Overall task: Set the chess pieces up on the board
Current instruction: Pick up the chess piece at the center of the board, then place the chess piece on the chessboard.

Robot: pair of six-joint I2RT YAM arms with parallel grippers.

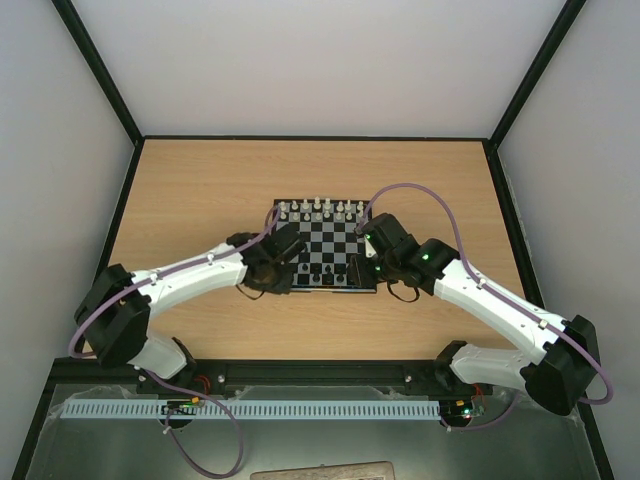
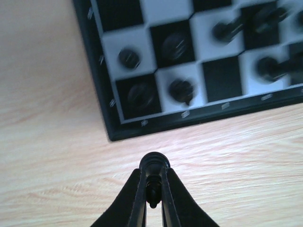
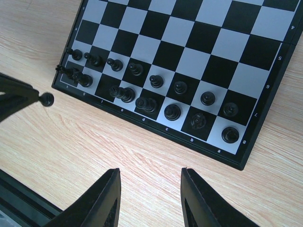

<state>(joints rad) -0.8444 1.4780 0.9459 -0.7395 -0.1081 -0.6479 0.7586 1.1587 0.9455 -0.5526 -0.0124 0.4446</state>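
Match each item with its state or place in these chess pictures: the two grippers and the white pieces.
Column one:
1. left gripper
2. right gripper
3. white pieces

Column two:
A. open, holding nothing
B. lined along the far edge of the board
C. shut on a black piece, off the board

Pairs: 1-C, 2-A, 3-B.

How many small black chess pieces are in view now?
16 black chess pieces: eight in the chequered board's second row, seven in its edge row, one off it between the left gripper's fingers.
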